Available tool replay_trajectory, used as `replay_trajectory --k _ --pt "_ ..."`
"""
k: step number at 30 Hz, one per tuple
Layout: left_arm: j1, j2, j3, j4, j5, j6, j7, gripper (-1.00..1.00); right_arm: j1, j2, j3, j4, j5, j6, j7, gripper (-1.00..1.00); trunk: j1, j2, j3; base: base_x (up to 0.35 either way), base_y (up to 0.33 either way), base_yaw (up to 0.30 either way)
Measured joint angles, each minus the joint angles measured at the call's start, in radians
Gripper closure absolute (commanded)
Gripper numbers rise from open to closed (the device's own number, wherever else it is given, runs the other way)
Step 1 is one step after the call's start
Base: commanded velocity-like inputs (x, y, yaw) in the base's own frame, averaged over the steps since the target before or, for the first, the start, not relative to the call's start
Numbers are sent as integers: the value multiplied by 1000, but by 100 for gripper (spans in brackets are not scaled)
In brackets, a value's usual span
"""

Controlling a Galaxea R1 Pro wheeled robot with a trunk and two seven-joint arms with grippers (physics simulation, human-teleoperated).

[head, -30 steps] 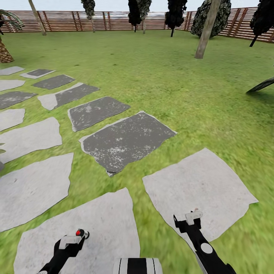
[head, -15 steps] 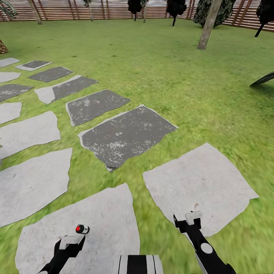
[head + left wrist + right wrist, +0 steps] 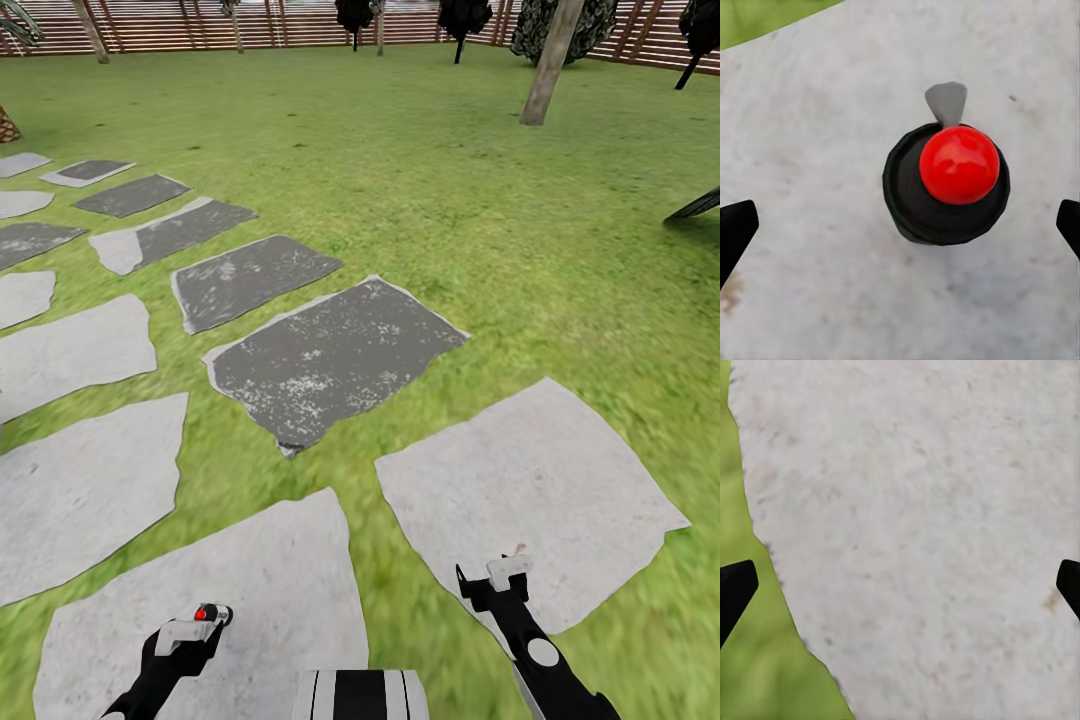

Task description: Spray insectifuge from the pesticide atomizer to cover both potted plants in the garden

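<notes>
The pesticide atomizer (image 3: 213, 612) shows as a small dark thing with a red top just beyond my left gripper (image 3: 195, 626), over a pale stepping stone (image 3: 270, 570). In the left wrist view I see the atomizer (image 3: 945, 187) end-on: a dark round body, a red ball top and a grey spout. It lies between the wide-apart fingers of the left gripper (image 3: 900, 225), untouched. My right gripper (image 3: 510, 563) hangs open over another pale stone (image 3: 930, 510), with nothing in the right gripper (image 3: 900, 585). The potted plants are out of view.
Dark stepping stones (image 3: 330, 360) run off to the far left across the lawn (image 3: 480, 200). A tree trunk (image 3: 548, 65) and dark shrubs stand before the slatted fence (image 3: 300, 25). A dark leaning shape (image 3: 695, 205) is at the right edge.
The head view tipped down, then held about steady, and the ground shifted with it. The atomizer shifted with the ground. Both arms kept their pose.
</notes>
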Motion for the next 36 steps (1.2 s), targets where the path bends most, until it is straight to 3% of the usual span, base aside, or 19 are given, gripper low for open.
replay_trajectory --k 17,20,36 --pt "4 0 -3 -9 1 -4 -1 -100 0 0 0 0 0 0 0 -100 0 0 0 24 -21 0" --pt "5 0 -3 -8 1 -4 -2 -100 0 0 0 0 0 0 0 -100 1 -1 -13 0 0 0" --pt "5 -1 -5 -6 0 -5 -2 -100 0 0 0 0 0 0 0 -100 2 -1 -28 0 0 0"
